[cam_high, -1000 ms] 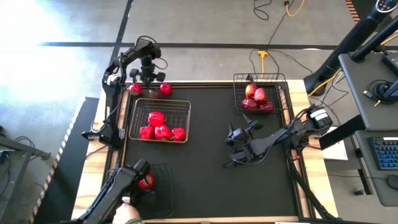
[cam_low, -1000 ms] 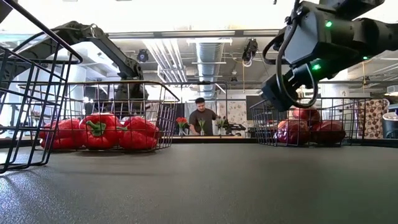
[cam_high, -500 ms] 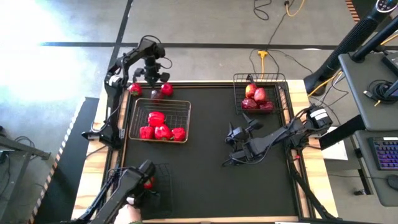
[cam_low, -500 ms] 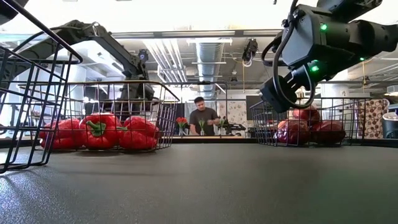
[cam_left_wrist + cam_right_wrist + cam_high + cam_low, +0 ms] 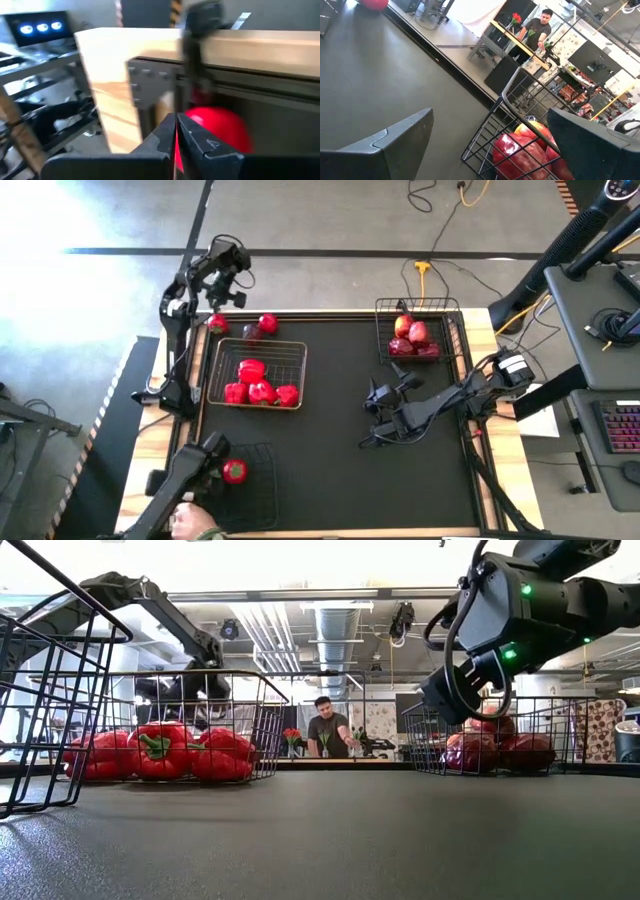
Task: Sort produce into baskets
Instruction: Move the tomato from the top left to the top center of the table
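Three loose fruits lie at the table's far left: a tomato (image 5: 217, 323), a dark apple (image 5: 248, 332) and a red fruit (image 5: 267, 324). Red peppers (image 5: 258, 385) fill the middle-left basket (image 5: 256, 346). Apples (image 5: 412, 338) lie in the far-right basket (image 5: 418, 304). One tomato (image 5: 234, 471) lies in the near-left basket (image 5: 262, 485). My left gripper (image 5: 230, 285) is shut and empty, raised beyond the far-left corner; its wrist view shows the shut fingers (image 5: 176, 135) before a red fruit (image 5: 220, 131). My right gripper (image 5: 380, 415) is open and empty above mid-table; it also shows in its wrist view (image 5: 490, 145).
A person's hand (image 5: 190, 520) with a dark arm-like thing (image 5: 195, 470) is at the near-left corner beside the near-left basket. A person stands in the room behind the table (image 5: 328, 730). The wooden table rim (image 5: 480, 330) frames the dark mat, which is bare in the middle and near right.
My left gripper has risen and gone from over the loose fruits toward the far-left corner, past the table's far edge. The dark thing at the person's hand has drawn back toward the left edge, off the tomato, which stays in the near-left basket.
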{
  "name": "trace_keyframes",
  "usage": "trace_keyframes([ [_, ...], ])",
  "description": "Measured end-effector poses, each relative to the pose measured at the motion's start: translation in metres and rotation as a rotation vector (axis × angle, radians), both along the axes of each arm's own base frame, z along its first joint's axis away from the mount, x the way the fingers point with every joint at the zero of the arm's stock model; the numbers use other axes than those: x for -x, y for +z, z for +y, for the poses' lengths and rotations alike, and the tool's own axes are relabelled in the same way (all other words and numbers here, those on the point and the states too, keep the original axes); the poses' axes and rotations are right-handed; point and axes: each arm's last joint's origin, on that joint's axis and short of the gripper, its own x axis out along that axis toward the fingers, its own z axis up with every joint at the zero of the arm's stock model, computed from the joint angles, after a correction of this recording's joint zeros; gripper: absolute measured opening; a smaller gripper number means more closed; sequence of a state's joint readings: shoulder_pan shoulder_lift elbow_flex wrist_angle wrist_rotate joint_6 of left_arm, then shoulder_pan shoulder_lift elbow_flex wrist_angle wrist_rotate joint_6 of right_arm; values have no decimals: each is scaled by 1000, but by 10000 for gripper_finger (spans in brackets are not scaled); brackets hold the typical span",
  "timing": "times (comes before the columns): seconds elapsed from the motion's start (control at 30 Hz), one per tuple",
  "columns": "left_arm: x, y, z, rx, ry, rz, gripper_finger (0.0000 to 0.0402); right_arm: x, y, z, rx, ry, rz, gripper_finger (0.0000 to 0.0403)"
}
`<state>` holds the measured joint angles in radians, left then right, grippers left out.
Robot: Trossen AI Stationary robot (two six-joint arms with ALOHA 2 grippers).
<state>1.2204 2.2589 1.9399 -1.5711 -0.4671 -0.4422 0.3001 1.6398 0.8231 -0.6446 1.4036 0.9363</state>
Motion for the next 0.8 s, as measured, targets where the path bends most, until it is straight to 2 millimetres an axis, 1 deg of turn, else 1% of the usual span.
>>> trace_keyframes([
  [0.13,9,-8,-2,28,0,43,0,0,-1,-3,2,-11,-2,384],
  [0.3,9,-11,-3,40,-3,52,0,0,-4,-10,-11,-36,-11,384],
  [0.4,8,-13,-4,74,7,-14,0,1,-5,-13,-26,-47,-3,384],
  [0.53,3,-13,-5,89,-9,-39,0,1,-6,-14,-37,-51,1,384],
  [0.8,-2,-12,-8,159,-106,-97,0,1,-6,-14,-45,-50,-2,384],
])
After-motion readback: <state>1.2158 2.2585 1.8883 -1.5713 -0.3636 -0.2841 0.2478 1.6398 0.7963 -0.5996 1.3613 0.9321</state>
